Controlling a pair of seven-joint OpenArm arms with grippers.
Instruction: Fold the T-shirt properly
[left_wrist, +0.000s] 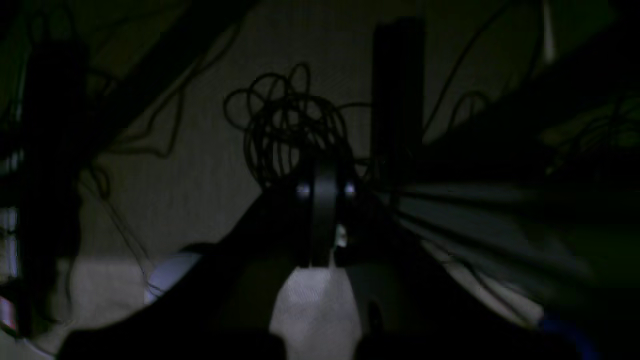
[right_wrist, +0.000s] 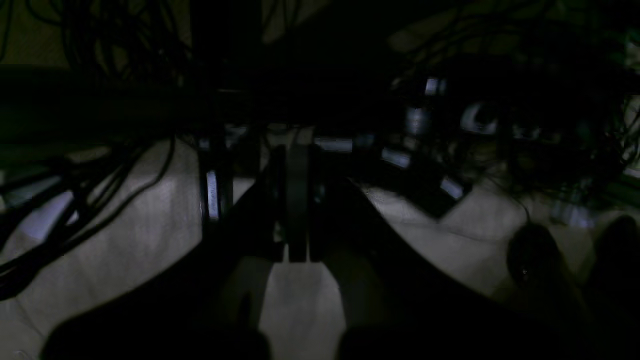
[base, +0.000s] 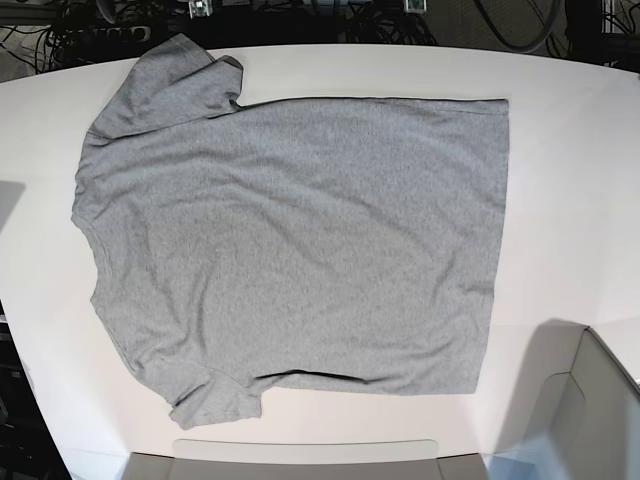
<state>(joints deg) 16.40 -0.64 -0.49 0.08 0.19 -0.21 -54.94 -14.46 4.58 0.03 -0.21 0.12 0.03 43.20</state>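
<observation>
T-shirt (base: 300, 250) lies flat, plain side up, mid-frame on the white bench (base: 570, 150). My left hand (left_wrist: 320, 260) and right hand (right_wrist: 297, 257) are together, empty. I'd pinch both sleeve-side corners evenly.

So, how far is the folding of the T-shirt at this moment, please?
Done: the T-shirt lies spread flat on the white table, plain side up, collar at the base view's left, hem at its right. In hand: nothing; no fold shows, and neither arm appears over the table. The left gripper and right gripper are shut and hold no cloth. Left: every fold, both sleeves and the body.
</observation>
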